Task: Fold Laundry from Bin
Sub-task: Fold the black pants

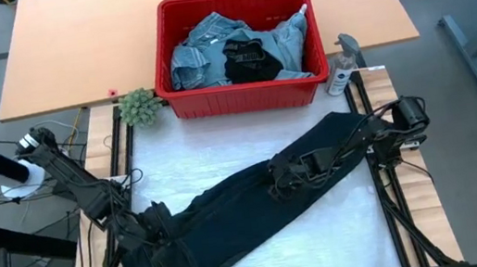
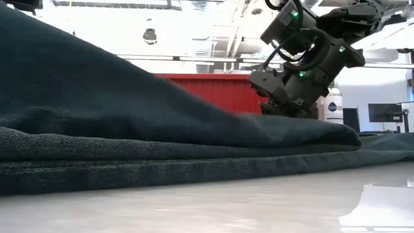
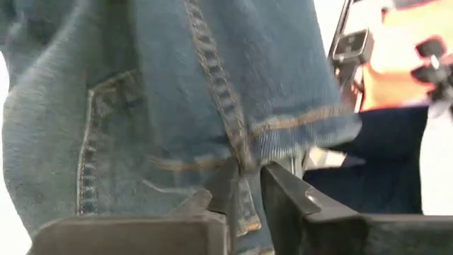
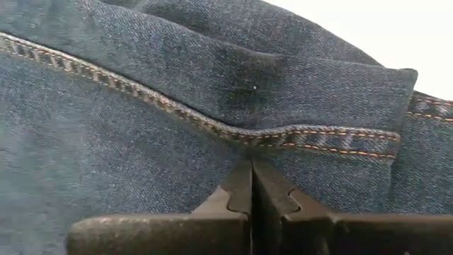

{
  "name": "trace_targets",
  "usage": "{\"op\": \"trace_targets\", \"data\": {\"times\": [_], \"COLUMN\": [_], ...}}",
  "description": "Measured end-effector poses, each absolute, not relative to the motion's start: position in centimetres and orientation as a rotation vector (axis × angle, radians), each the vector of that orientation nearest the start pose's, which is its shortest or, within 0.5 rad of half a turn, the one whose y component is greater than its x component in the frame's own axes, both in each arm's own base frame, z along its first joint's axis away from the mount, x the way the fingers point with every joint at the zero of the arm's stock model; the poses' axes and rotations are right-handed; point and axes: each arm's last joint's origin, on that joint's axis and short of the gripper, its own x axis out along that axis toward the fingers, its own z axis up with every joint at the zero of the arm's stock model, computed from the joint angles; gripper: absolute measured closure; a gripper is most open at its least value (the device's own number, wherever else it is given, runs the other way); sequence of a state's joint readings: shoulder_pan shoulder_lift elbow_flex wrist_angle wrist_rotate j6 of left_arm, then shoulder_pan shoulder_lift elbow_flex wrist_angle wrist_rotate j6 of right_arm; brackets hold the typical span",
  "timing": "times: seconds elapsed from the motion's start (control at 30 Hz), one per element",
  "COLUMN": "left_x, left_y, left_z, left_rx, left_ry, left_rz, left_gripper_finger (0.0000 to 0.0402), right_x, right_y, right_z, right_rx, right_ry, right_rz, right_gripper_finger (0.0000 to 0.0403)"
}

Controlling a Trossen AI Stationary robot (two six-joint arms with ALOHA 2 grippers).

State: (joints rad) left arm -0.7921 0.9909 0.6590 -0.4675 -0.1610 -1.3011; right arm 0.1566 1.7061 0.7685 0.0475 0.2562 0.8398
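Note:
A pair of dark blue jeans [image 1: 232, 219] lies slantwise across the white mat, waist end at the near left and legs running toward the far right. My left gripper [image 1: 156, 225] is at the waist end, slightly open, and that end rises off the mat [image 2: 77, 71]. My right gripper [image 1: 281, 184] is shut at a stitched hem in the middle of the jeans. More laundry [image 1: 209, 53], light blue denim and a black piece, lies in the red bin [image 1: 243, 98] at the far edge. My left gripper [image 3: 244, 191] has a narrow strip of denim [image 3: 241, 202] at a leg's hem, beside a back pocket, between its two fingers, which stand slightly apart. The denim hangs in front of the fingers, raised off the mat. My right gripper [image 4: 249, 173] slants down onto the jeans from the table's right. Its shut fingertips meet at the double-stitched hem [image 4: 283, 138]. They hide whether cloth is pinched between them. The denim around them lies on the mat.
A small green plant [image 1: 139, 107] stands at the bin's near left corner and a spray bottle [image 1: 341, 67] at its near right. Black frame rails [image 1: 390, 215] run along both sides of the mat. A wooden tabletop [image 1: 68, 54] lies behind.

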Motion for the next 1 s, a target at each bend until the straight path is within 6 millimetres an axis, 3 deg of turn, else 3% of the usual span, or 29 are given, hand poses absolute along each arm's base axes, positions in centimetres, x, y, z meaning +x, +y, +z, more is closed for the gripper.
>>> {"op": "trace_targets", "data": {"times": [0.37, 0.53, 0.67, 0.8, 1.0], "left_x": [13.7, 13.7, 14.3, 16.2, 20.0], "left_y": [-14.7, -15.4, -14.9, -14.7, -15.4], "left_z": [23.4, 25.4, 26.0, 24.3, 22.1], "left_rx": [-0.971, -1.054, -0.98, -0.822, -0.728], "left_ry": [1.183, 0.968, 0.672, 0.606, 0.571], "left_rz": [-0.233, -0.334, -0.179, -0.027, -0.044], "left_gripper_finger": [0.0247, 0.0248, 0.0261, 0.0269, 0.0278], "right_x": [30.6, 30.6, 30.6, 30.6, 30.6], "right_y": [4.1, 4.1, 4.1, 4.2, 4.1], "right_z": [12.9, 12.9, 12.9, 12.9, 12.9], "right_rx": [0.599, 0.599, 0.601, 0.611, 0.623], "right_ry": [0.771, 0.771, 0.772, 0.782, 0.791], "right_rz": [-0.447, -0.446, -0.444, -0.428, -0.415], "right_gripper_finger": [0.0375, 0.038, 0.0377, 0.0375, 0.038]}}
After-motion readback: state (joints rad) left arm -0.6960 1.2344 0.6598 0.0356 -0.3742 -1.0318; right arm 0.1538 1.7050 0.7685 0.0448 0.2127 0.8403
